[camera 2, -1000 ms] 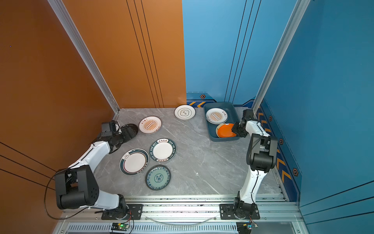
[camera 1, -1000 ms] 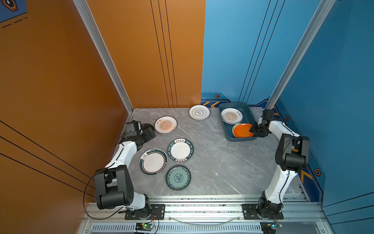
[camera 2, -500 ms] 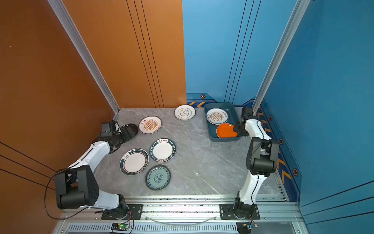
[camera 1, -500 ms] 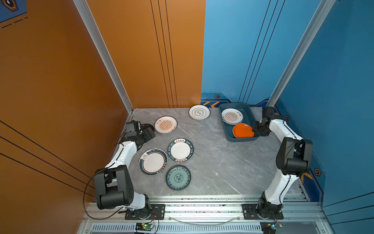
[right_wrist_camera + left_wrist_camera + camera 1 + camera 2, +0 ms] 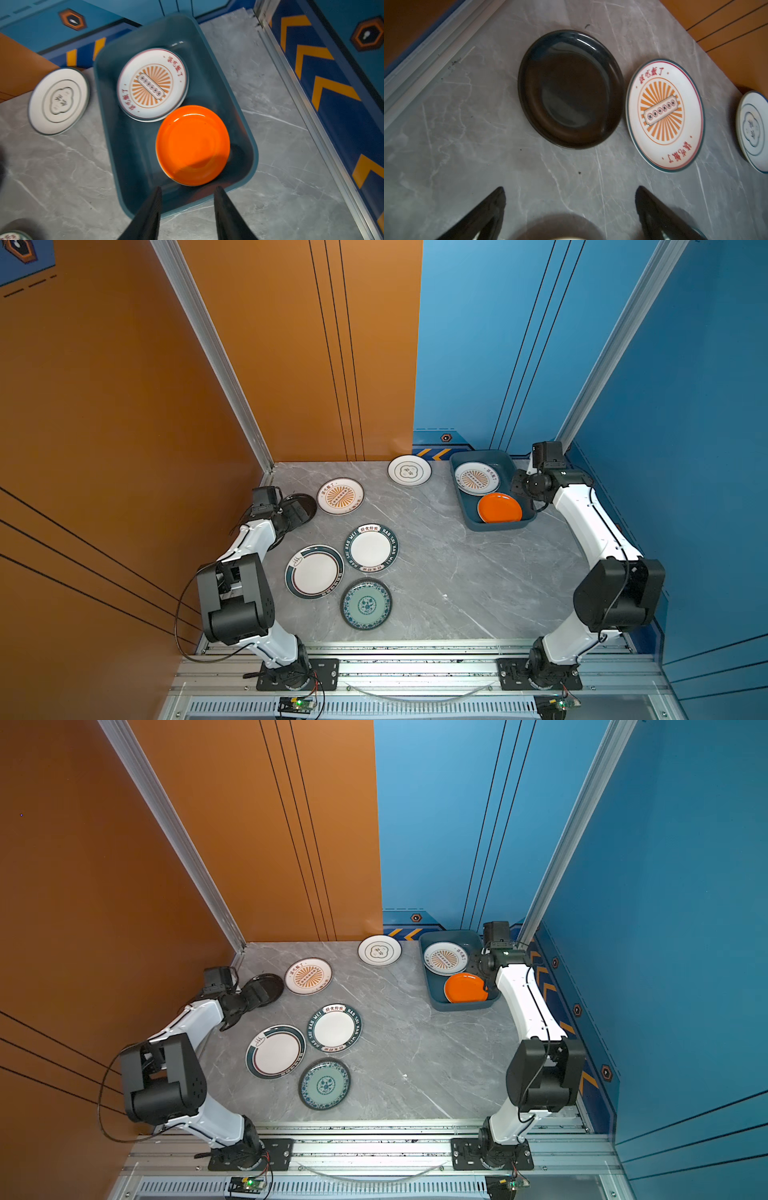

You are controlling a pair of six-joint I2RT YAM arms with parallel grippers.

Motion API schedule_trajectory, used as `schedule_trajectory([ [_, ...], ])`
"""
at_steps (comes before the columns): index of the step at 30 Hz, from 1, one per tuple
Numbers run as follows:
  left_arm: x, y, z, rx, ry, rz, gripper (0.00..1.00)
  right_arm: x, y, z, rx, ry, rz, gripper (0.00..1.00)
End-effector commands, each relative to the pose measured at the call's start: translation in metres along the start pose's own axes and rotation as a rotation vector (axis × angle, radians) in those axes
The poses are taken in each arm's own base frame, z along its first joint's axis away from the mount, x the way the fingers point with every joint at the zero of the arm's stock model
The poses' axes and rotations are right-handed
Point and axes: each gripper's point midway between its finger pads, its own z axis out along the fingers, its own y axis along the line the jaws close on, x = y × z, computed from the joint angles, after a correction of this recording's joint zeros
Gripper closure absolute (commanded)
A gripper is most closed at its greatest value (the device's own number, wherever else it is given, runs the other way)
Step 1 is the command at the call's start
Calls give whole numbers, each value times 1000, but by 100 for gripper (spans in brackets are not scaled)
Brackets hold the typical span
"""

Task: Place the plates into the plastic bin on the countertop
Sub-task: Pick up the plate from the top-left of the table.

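Observation:
The dark teal plastic bin [image 5: 464,512] [image 5: 133,155] stands at the back right of the grey countertop [image 5: 457,580]. Inside it lie a sunburst plate [image 5: 476,477] [image 5: 152,85] and an orange plate [image 5: 499,508] [image 5: 192,145]. My right gripper [image 5: 518,489] [image 5: 188,188] hovers at the bin's right wall, open, nothing between its fingers. At the far left my left gripper [image 5: 297,510] [image 5: 570,188] stands wide open just short of a black plate [image 5: 307,501] [image 5: 571,89], not touching it.
Loose on the countertop lie a second sunburst plate [image 5: 340,496], a white plate with a cloud emblem [image 5: 409,470], two green-rimmed white plates [image 5: 371,548] [image 5: 314,571] and a teal floral plate [image 5: 366,603]. Walls close in the left, back and right.
My right arm has drawn back from the orange plate, which stays lying in the bin, and its elbow has swung toward the front. The left arm has moved slightly.

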Motion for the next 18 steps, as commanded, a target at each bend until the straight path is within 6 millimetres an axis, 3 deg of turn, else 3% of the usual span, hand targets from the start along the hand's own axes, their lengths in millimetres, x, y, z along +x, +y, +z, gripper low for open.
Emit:
schedule_trajectory([
  [1,-9,19,11,-36,7,-57,1,5,13,-14,-37,15,-33,56],
  [5,-8,39,24,-1,20,-167,5,6,23,-20,-65,9,-46,56],
  [10,-17,41,43,49,4,-228,8,6,26,-18,-76,4,-46,57],
  [17,-15,43,74,52,46,-263,13,12,34,-16,-109,9,-48,57],
  [18,-13,44,77,47,50,-260,17,14,34,-14,-109,12,-49,57],
])
